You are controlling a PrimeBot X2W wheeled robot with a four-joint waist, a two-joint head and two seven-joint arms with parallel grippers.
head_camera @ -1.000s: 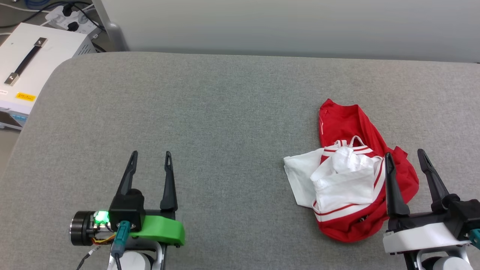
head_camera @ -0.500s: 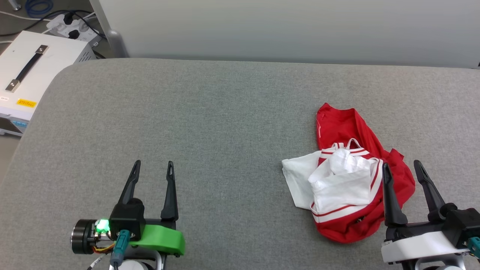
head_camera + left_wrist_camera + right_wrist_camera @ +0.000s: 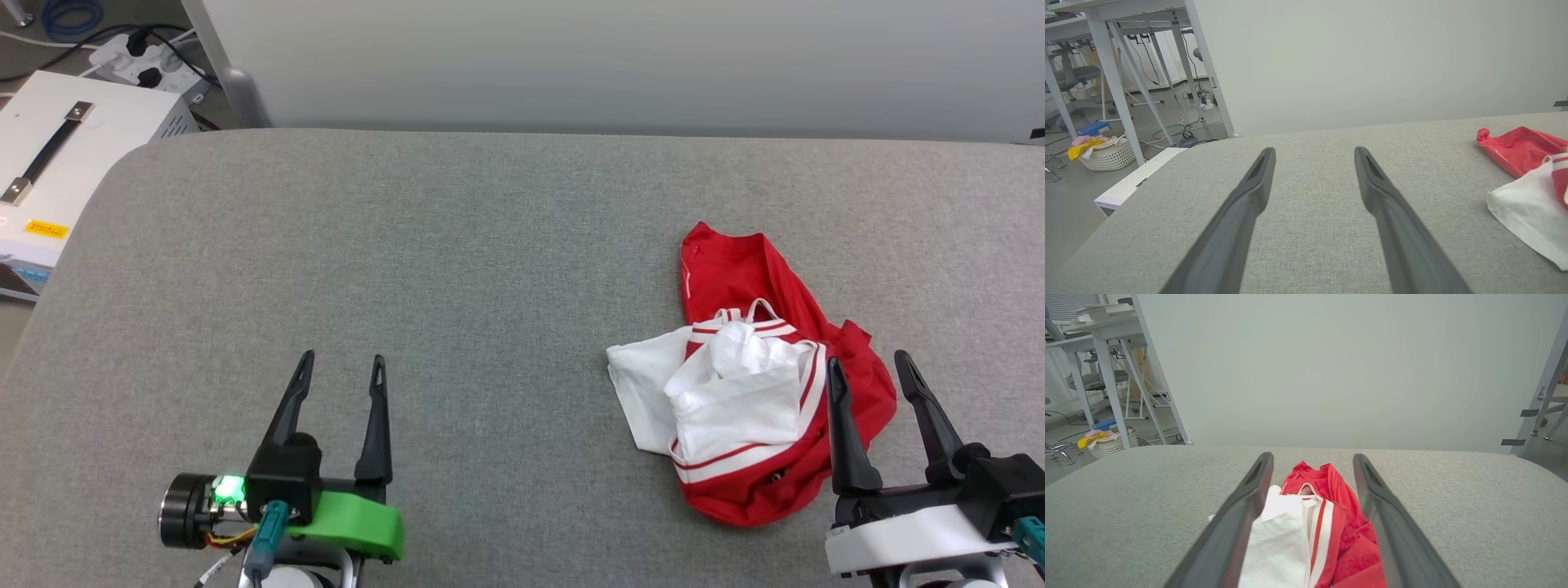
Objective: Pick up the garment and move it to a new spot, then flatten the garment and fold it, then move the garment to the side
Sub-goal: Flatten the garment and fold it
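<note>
The garment (image 3: 755, 384), a red T-shirt with white sleeves and striped trim, lies crumpled on the right half of the grey table (image 3: 457, 269). My right gripper (image 3: 869, 366) stands open at its lower right edge, its left finger over the red fabric. In the right wrist view the garment (image 3: 1314, 526) shows between the two fingers of the right gripper (image 3: 1312, 459). Far to the left, my left gripper (image 3: 341, 363) is open over bare table. The left wrist view has the left gripper (image 3: 1312, 152) open and the garment (image 3: 1527, 179) at the right edge.
A white box with a black handle (image 3: 49, 155) sits off the table's left corner, with cables and a power strip (image 3: 131, 57) behind it. A pale wall panel (image 3: 620, 61) runs along the table's far edge. A laundry basket (image 3: 1106, 153) stands on the floor.
The whole head view has shifted slightly, so the camera moved. Both grippers stay open and the garment lies as before.
</note>
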